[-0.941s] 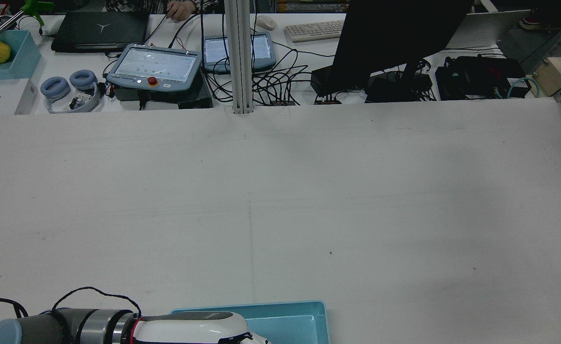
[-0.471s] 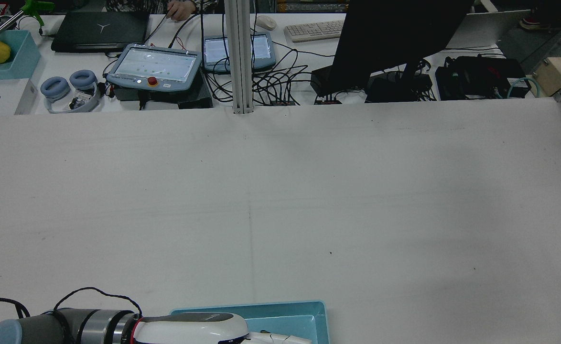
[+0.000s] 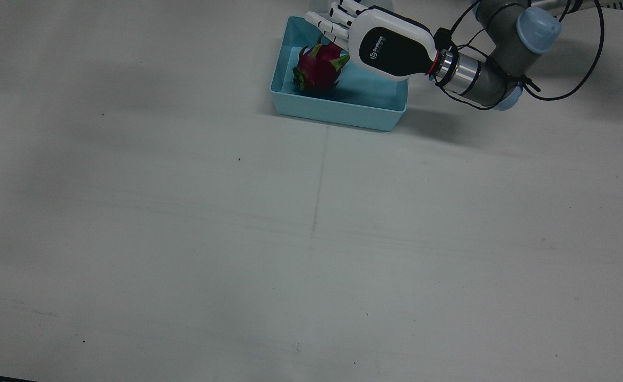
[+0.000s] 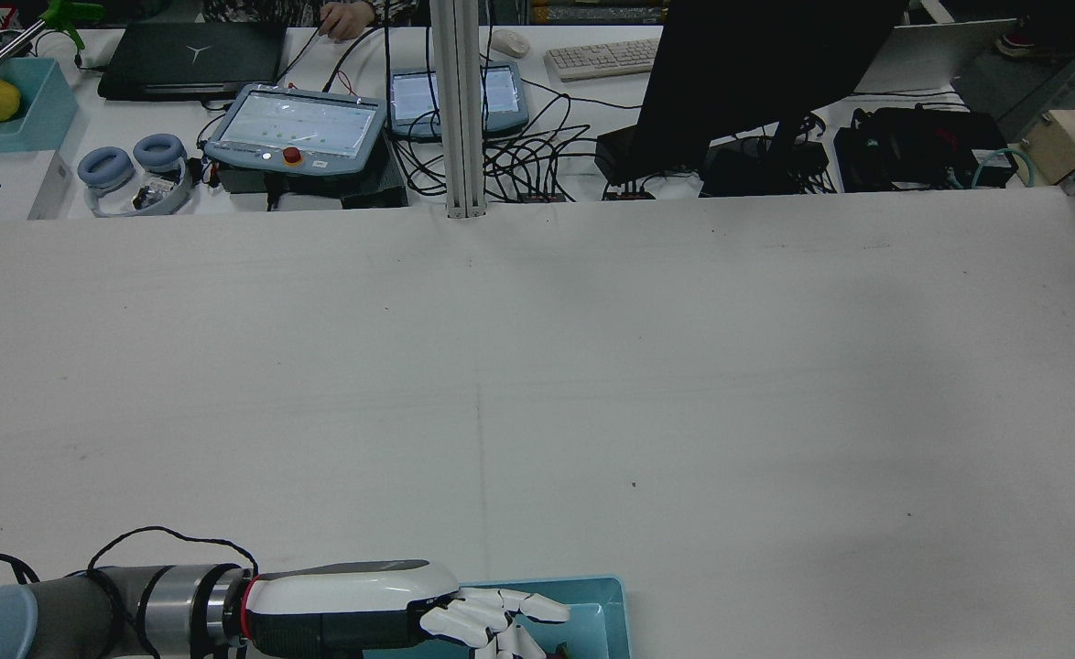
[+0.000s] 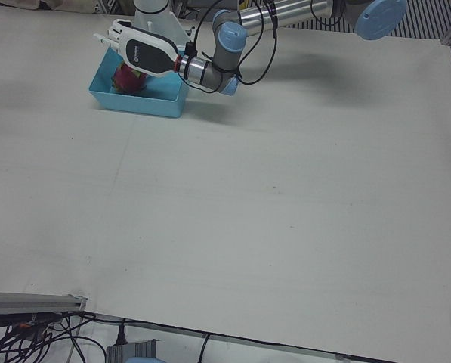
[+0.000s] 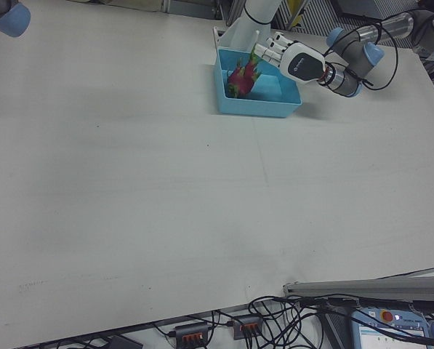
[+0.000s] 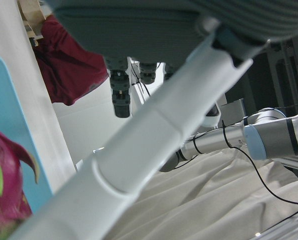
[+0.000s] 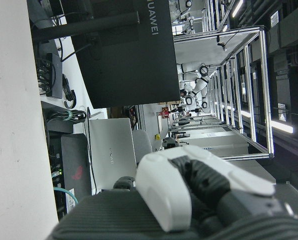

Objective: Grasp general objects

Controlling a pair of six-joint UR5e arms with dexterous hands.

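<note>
Your left hand [image 3: 380, 45], fingers [image 3: 328, 21] spread, hovers over the dragon fruit [image 3: 319, 68] in the blue tray [image 3: 338, 109], top centre. Likely plump, smooth-skinned; wrap its rounded body, avoiding the floppy scales.

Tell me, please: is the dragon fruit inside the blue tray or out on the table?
Inside. The dragon fruit lies within the blue tray walls, and the left hand hovers over it with fingers spread.
</note>
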